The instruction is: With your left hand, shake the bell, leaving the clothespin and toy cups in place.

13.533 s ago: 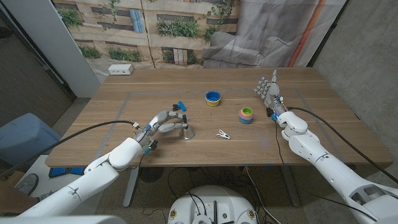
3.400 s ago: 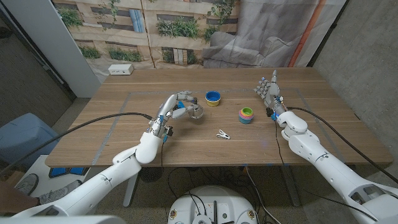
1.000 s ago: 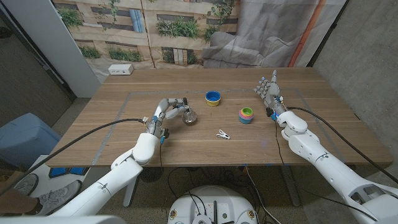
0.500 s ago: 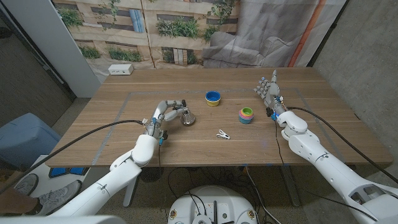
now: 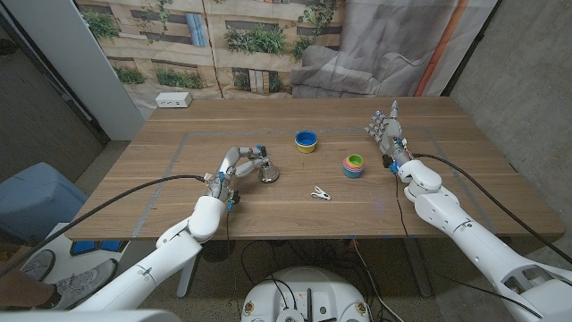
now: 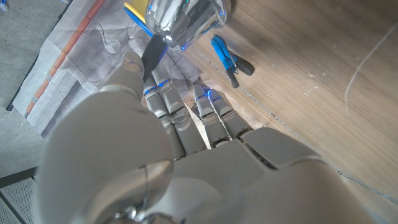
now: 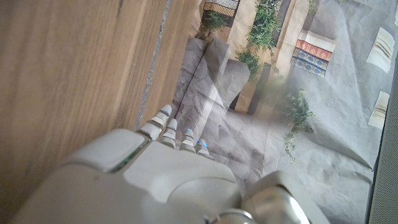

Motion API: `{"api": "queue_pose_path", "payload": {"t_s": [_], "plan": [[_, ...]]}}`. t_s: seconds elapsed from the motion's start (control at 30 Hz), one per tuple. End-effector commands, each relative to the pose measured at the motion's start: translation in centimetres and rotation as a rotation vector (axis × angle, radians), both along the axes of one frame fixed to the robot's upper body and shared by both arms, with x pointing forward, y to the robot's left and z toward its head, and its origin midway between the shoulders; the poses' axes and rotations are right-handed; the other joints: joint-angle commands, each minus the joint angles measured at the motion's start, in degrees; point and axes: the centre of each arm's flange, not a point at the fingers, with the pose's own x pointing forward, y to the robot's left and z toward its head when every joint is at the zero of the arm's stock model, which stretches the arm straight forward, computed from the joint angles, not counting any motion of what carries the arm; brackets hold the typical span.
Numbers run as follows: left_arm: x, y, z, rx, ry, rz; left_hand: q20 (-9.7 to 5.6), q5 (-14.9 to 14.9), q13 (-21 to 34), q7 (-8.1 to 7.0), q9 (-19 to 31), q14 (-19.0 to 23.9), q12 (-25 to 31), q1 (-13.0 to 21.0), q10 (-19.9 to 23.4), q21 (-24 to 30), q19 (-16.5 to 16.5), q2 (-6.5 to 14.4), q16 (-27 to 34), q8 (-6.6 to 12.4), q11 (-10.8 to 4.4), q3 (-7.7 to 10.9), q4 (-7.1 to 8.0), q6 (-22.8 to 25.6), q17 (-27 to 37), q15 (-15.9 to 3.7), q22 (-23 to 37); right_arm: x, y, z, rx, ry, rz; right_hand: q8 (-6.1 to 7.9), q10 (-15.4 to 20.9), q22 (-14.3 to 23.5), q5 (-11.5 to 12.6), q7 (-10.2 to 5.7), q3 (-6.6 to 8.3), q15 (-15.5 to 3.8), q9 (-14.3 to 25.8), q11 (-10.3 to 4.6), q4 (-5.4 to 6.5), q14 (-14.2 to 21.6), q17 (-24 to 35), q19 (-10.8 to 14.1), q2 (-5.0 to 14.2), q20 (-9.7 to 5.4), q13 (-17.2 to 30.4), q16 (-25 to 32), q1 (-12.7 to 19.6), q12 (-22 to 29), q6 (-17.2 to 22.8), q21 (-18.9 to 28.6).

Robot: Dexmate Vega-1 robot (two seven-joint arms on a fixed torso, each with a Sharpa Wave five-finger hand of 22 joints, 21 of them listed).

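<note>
One silver bell (image 5: 266,173) pinched by left hand (image 5: 236,167) at frame centre-left for shaking, well apart from clothespin (image 5: 319,192); right hand (image 5: 386,131) empty, fingers extended, upper right

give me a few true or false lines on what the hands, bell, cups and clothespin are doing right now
1. The left hand holds the bell. True.
2. The right hand grips the stacked toy cups. False: it holds nothing and stands apart from them.
3. The white clothespin lies on the table, untouched. True.
4. The blue cup sits inside the stacked cups. False: it sits in a yellow cup, apart from them.
</note>
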Motion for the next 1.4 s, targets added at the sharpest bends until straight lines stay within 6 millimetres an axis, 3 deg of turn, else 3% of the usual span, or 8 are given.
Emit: {"api": "queue_pose_path", "payload": {"t_s": [0.03, 0.73, 0.9, 1.23, 1.4], "plan": [[0.1, 0.2, -0.7, 0.022, 0.006, 0.012, 0.13, 0.24, 0.26, -0.3, 0.33, -0.34, 0.13, 0.04, 0.76, -0.31, -0.21, 0.37, 0.05, 0.47, -1.05, -0.22, 0.02, -0.43, 0.02, -7.96, 0.2, 0.0, 0.0, 0.0, 0.0, 0.0, 0.0, 0.33, -0.26, 0.18, 0.32, -0.09, -0.36, 0.03, 0.22, 0.04, -0.06, -0.37, 0.29, 0.49, 5.58, -0.16, 0.1, 0.44, 0.17, 0.26, -0.49, 0.41], [-0.1, 1.1, -1.0, 0.034, 0.009, 0.03, 0.59, 0.33, 0.19, -0.52, 0.25, -0.24, -0.32, -0.5, -1.75, -0.25, -0.53, 0.27, 0.21, 0.08, -0.97, -0.68, 0.12, -2.04, 0.08, -7.57, 0.2, 0.0, 0.0, 0.0, 0.0, 0.0, 0.0, 0.31, -0.2, 0.19, 0.32, -0.09, -0.37, 0.05, 0.22, 0.18, -0.06, -0.38, 0.29, 0.47, 5.58, -0.13, 0.1, 0.43, 0.16, 0.29, -0.54, 0.4], [-0.2, 1.5, -0.9, 0.035, 0.013, 0.031, 0.99, 0.47, 0.06, -0.81, 0.04, -0.42, -0.76, -1.12, -6.07, -0.26, -1.08, -1.26, 0.09, -0.37, -0.84, -1.49, -0.12, -4.68, 0.01, -7.43, 0.19, 0.0, 0.0, 0.0, 0.0, 0.0, 0.0, 0.33, -0.27, 0.19, 0.32, -0.09, -0.37, 0.13, 0.22, 0.08, -0.06, -0.34, 0.29, 0.48, 5.58, -0.19, 0.1, 0.45, 0.16, 0.26, -0.51, 0.4], [0.0, 1.4, -0.6, 0.068, 0.028, 0.006, 1.13, 0.53, -0.07, -1.2, -0.45, -1.05, -0.82, -2.36, -10.49, -0.48, -2.36, -4.11, 0.07, -0.72, -0.87, -2.94, -0.07, -8.26, -0.02, -7.27, 0.2, 0.0, 0.0, 0.0, 0.0, 0.0, 0.0, 0.33, -0.25, 0.18, 0.32, -0.1, -0.37, 0.08, 0.21, 0.09, -0.06, -0.38, 0.29, 0.53, 5.58, -0.17, 0.1, 0.43, 0.16, 0.27, -0.51, 0.43], [0.0, 1.4, -0.3, 0.093, 0.029, -0.014, 0.99, 0.71, -0.14, -1.5, -0.71, -2.81, -0.82, -3.67, -16.15, -0.56, -4.05, -5.64, 0.0, -0.71, -0.83, -3.99, 0.36, -13.31, 0.04, -6.98, 0.18, 0.0, 0.0, 0.0, 0.0, 0.0, 0.0, 0.32, -0.25, 0.18, 0.32, -0.1, -0.37, 0.08, 0.21, 0.12, -0.06, -0.37, 0.29, 0.5, 5.58, -0.15, 0.1, 0.44, 0.16, 0.27, -0.51, 0.41]]}}
